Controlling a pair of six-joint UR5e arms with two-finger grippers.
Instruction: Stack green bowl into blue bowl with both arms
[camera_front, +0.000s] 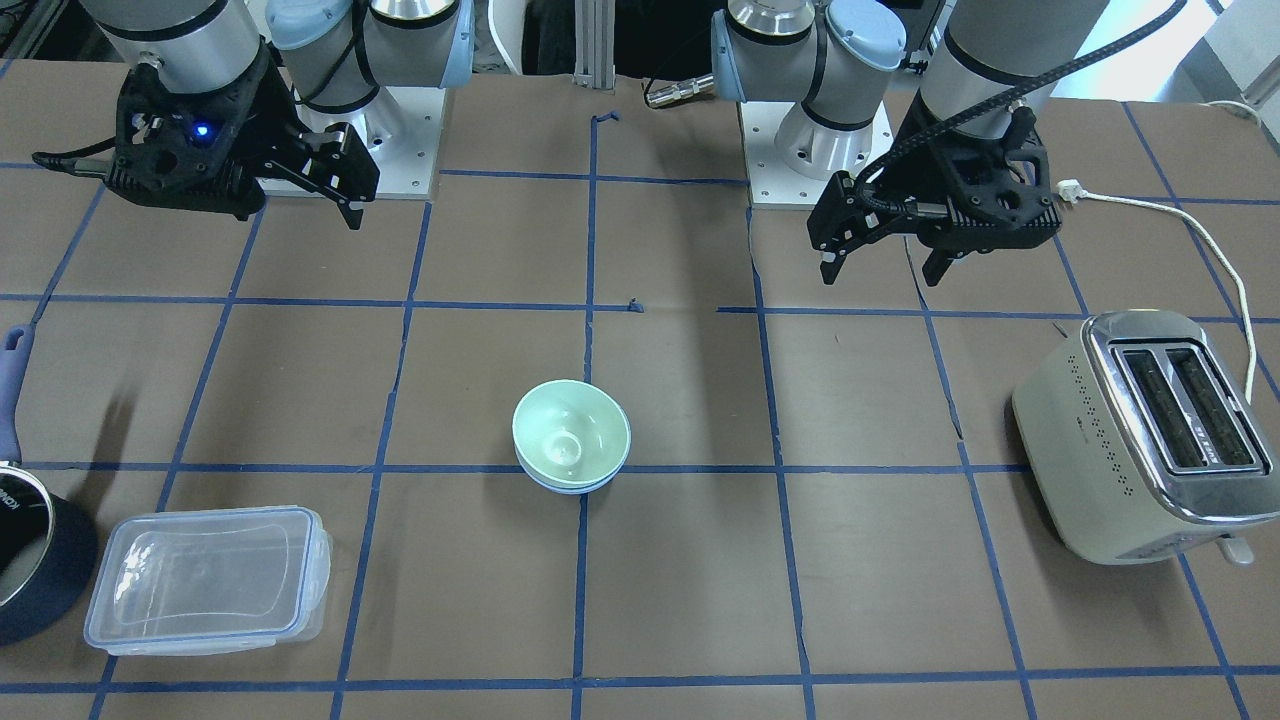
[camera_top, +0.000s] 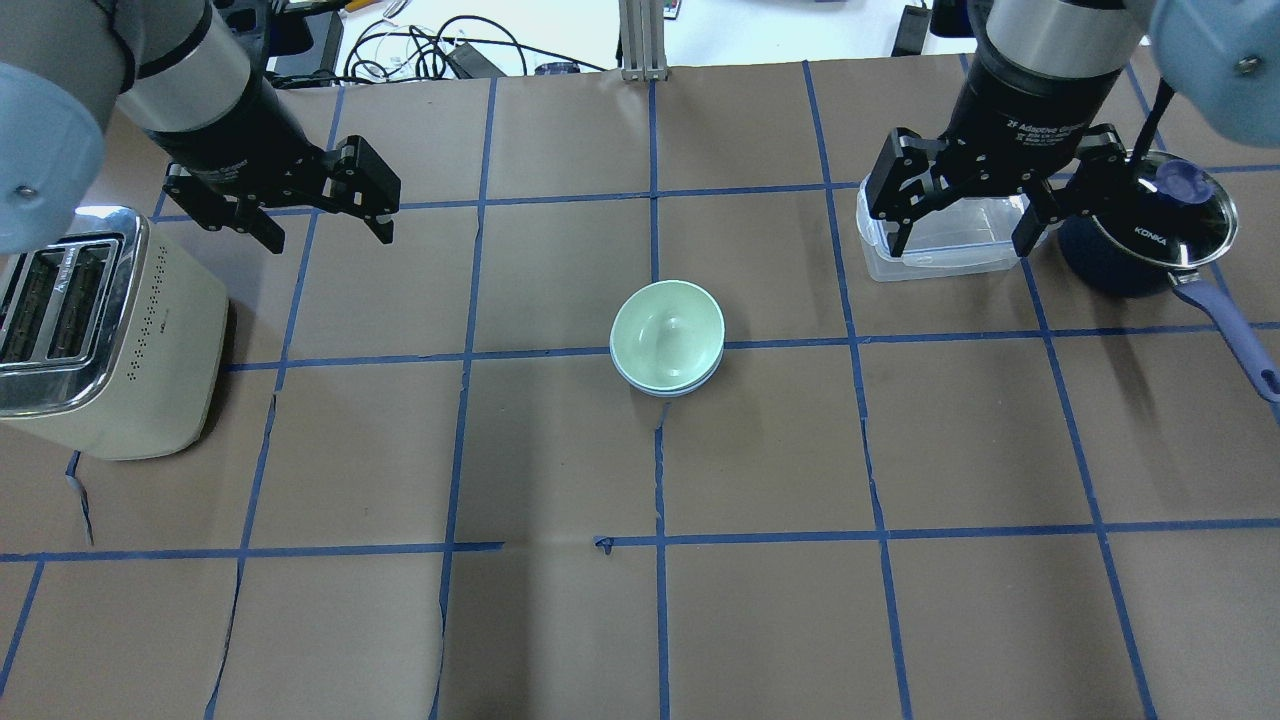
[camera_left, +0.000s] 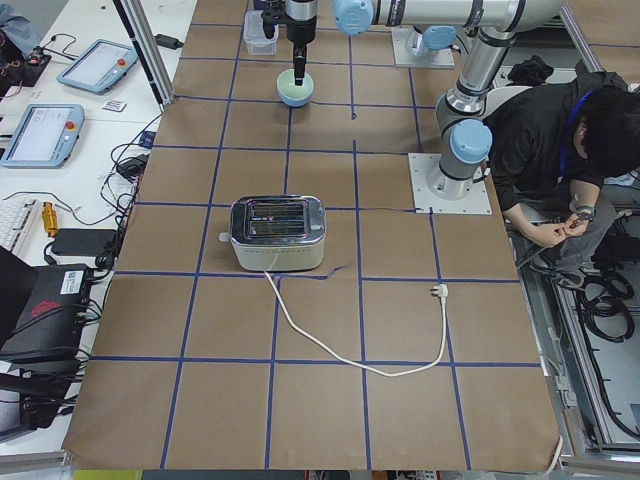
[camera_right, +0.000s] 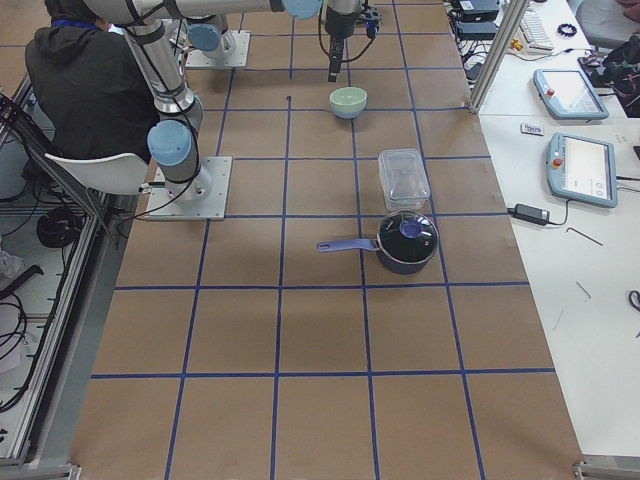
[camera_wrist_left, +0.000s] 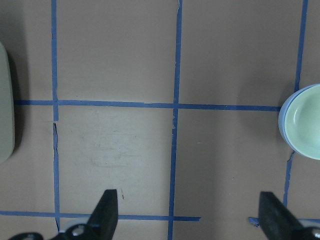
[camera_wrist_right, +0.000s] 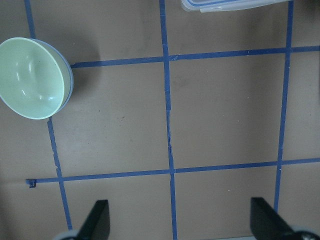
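**Stacking task, final stage.** The green bowl (camera_top: 667, 333) sits nested inside the blue bowl (camera_front: 572, 487) near the centre of the table (camera_top: 560, 620), on a crossing of blue tape lines. Only a thin crescent of the blue rim shows beneath the green one. The pair stands upright and appears level, though the overhead view shows the green bowl seated slightly off-centre.

The left gripper (camera_top: 330, 238) hangs above the table beside the toaster (camera_top: 110, 330), its jaws spread wide with nothing between them. The right gripper (camera_top: 960, 250) hangs over bare table, on the robot's side of the clear container (camera_front: 205, 575) next to the lidded pot (camera_top: 1140, 240), likewise spread wide and empty. Both are well apart from the bowls, one on each side, and each wrist camera shows the stack only at the edge of its view.

Judged from this layout, the placement step is complete and no grasp is in hand. The next move calls only for both arms to stay clear of the stack. Any approach would risk nudging the loosely seated green bowl.
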